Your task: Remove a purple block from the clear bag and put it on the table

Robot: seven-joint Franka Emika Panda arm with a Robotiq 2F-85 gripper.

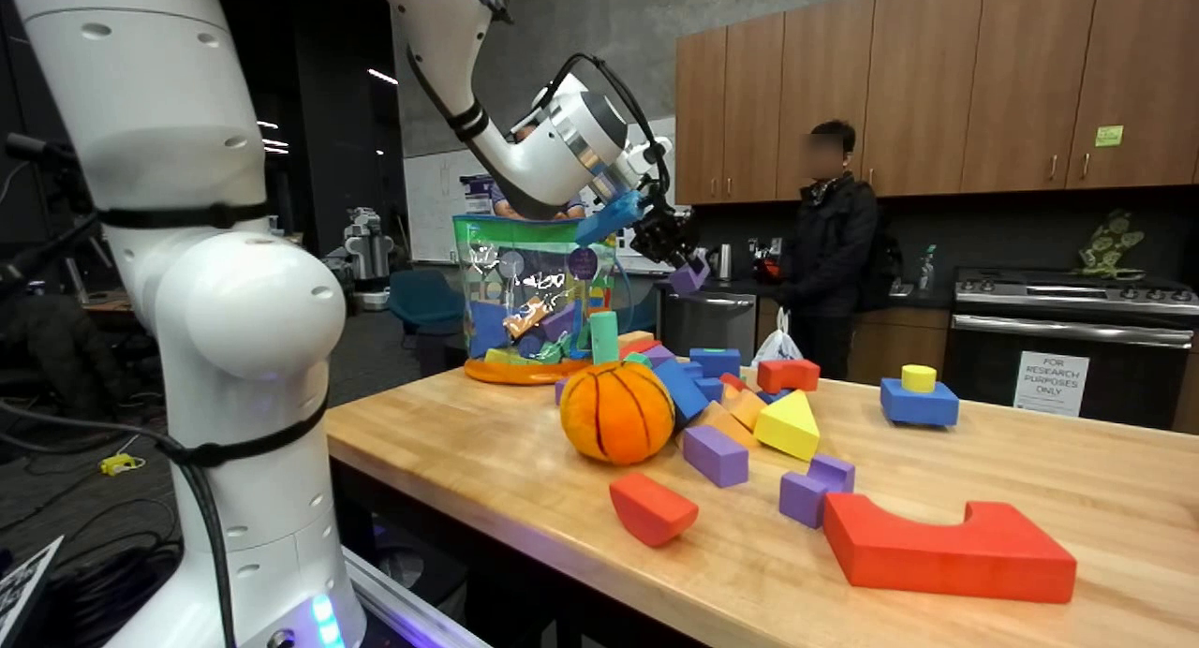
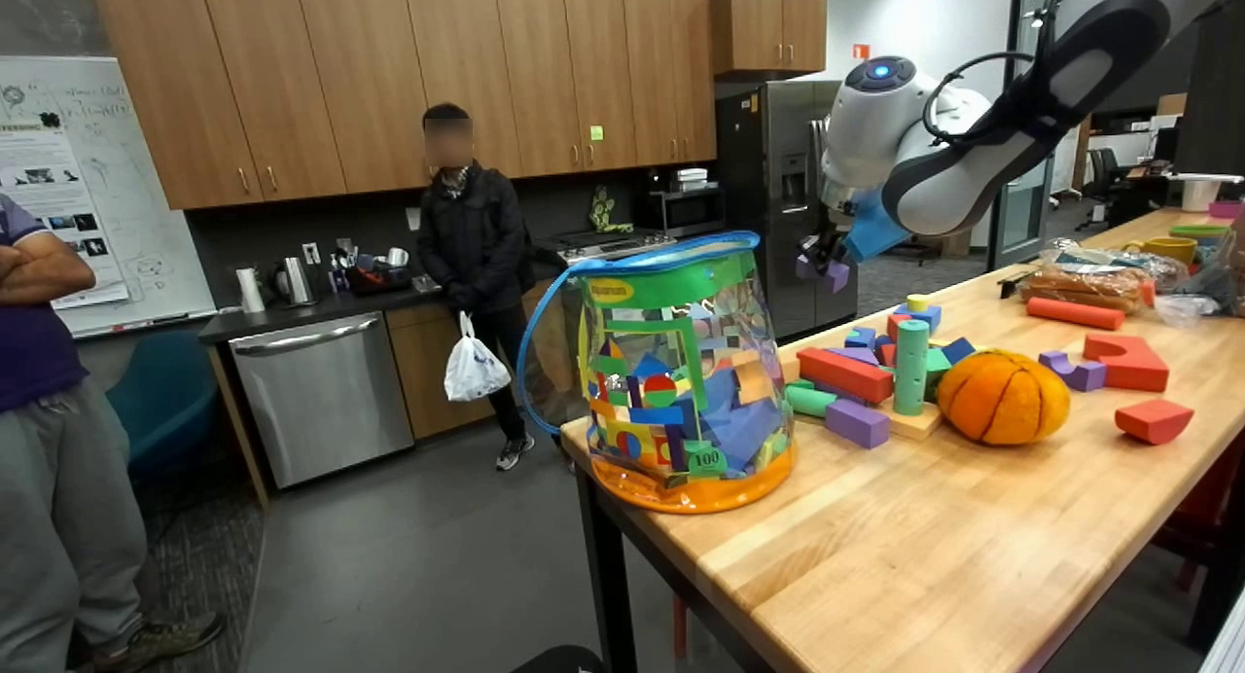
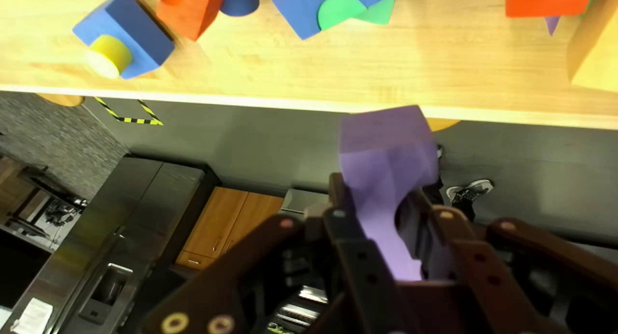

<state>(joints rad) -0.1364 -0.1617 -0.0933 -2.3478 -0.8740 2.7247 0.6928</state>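
Note:
My gripper [image 1: 676, 251] is shut on a purple block [image 1: 689, 275] and holds it in the air, well above the table. In the wrist view the purple block [image 3: 386, 155] sits between the fingers [image 3: 379, 194] and has a curved cut-out. The held block [image 2: 835, 274] and gripper [image 2: 825, 250] also show in an exterior view, beyond the bag's rim. The clear bag [image 1: 534, 231], also seen here [image 2: 671, 282], stands upright at the table's end with colourful blocks inside. My gripper is outside the bag, to its side. The table [image 1: 440, 433] is light butcher-block wood; its edge shows in the wrist view [image 3: 289, 85].
An orange ball [image 1: 618, 412] and a pile of blocks lie beside the bag. A green cylinder [image 2: 910, 367] stands upright there. A red arch block [image 1: 946, 550], a red block [image 1: 653, 508] and a blue block [image 1: 918, 405] lie farther along. A person [image 2: 474, 245] stands beyond the table.

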